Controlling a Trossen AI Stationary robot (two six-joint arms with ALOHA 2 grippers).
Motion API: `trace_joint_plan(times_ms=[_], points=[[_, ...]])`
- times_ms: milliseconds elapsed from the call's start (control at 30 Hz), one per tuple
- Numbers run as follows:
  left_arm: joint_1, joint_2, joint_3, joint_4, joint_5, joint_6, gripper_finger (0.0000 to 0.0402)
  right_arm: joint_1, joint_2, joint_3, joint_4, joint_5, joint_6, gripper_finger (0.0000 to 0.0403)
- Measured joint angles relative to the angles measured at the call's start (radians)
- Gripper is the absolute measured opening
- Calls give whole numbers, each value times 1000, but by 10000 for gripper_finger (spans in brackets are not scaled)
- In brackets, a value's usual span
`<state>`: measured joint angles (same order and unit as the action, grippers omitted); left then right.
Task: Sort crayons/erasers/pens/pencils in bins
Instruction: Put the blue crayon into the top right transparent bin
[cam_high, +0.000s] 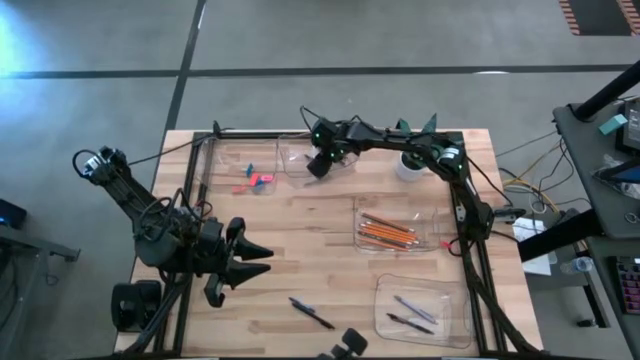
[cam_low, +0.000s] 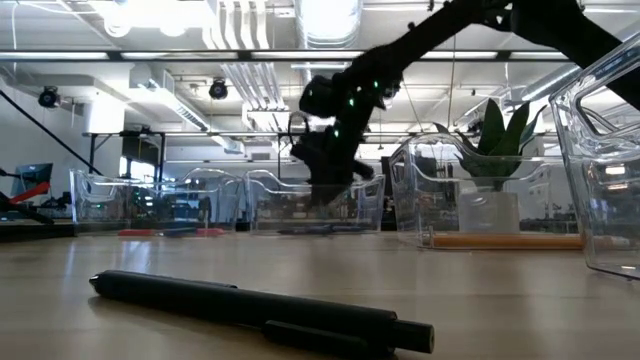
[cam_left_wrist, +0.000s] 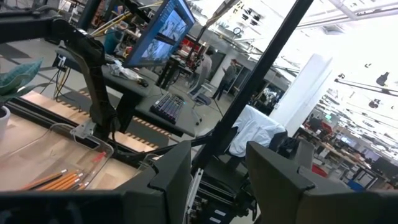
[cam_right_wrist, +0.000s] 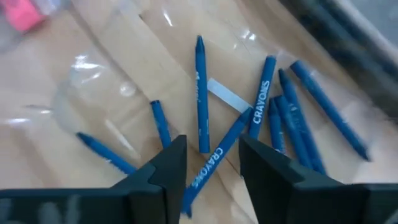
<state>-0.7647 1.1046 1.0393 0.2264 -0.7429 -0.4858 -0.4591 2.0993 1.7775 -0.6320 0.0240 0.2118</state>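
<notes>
1. One pen is lying nearest the low camera, loose on the table; the high view is showing two more pens inside the near-right bin.
2. Left gripper is waiting at the near-left table edge, fingers spread apart, holding nothing.
3. Orange pencils are sitting in the mid-right bin.
4. Right gripper is hovering over the far crayon bin, jaws apart and empty.
5. Only the right wrist view is showing the blue crayons clearly; overhead the arm is hiding them.
6. Pink erasers are lying in the far-left bin; details there are hard to make out.
</notes>
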Motion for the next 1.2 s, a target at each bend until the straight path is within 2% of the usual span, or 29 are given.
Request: trace_joint_plan(times_ms=[133, 300, 467, 700, 933, 1033, 1200], points=[[0, 0, 0, 0, 0, 1, 141, 0, -31, 111, -121, 0, -46, 149], [0, 0, 0, 0, 0, 3, 141, 24, -70, 266, -277, 3, -73, 146], [-1, 1, -4, 0, 0, 1, 141, 128, -151, 332, -369, 0, -74, 139], [-3, 28, -14, 0, 4, -6, 141, 373, -274, 253, -404, 11, 40, 137], [-21, 41, -13, 4, 35, -33, 141, 664, -306, 128, -375, 265, 305, 132], [-34, 41, -13, 3, 43, -34, 141, 772, -302, 76, -287, 318, 418, 130], [-42, 38, -8, 8, 45, -35, 141, 894, -258, -20, -12, 351, 536, 130]])
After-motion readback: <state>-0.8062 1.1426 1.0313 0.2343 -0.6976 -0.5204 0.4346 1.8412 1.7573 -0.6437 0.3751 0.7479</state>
